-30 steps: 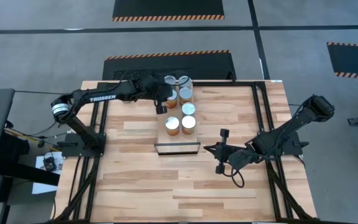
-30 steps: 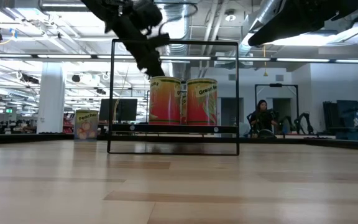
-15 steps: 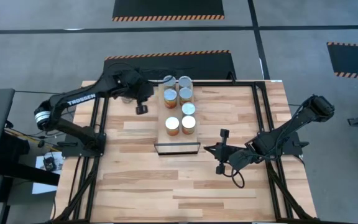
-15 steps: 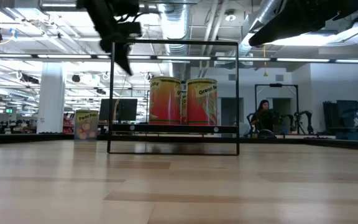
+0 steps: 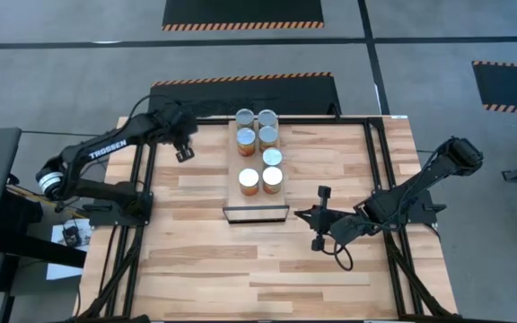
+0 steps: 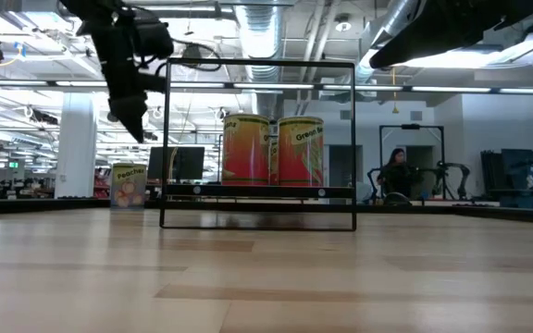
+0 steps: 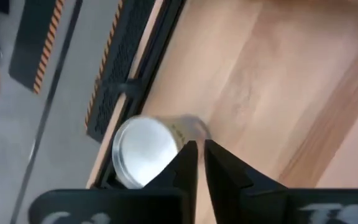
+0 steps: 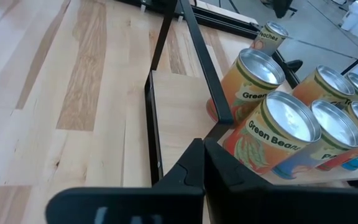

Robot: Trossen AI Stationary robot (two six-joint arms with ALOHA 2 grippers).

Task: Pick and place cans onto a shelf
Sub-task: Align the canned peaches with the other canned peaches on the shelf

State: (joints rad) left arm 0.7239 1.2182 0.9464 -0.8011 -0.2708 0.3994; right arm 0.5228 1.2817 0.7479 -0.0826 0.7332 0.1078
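Honestly, my left gripper (image 7: 197, 163) hovers nearly closed and empty above the stray can (image 7: 143, 149) at the table's far-left edge, well apart from the shelf (image 5: 255, 190). Descending like this could topple it off. My right gripper (image 8: 202, 163) waits closed.

- A grey floor (image 5: 61, 72) is lying around the table, carrying black mats (image 5: 242, 11) edged in orange-and-black stripes.
- Ceiling ducts (image 6: 257, 32) and strip lights (image 6: 452, 89) are running overhead.
- A white pillar (image 6: 75, 148) is standing at the left.
- A person (image 6: 394, 174) is sitting far back.
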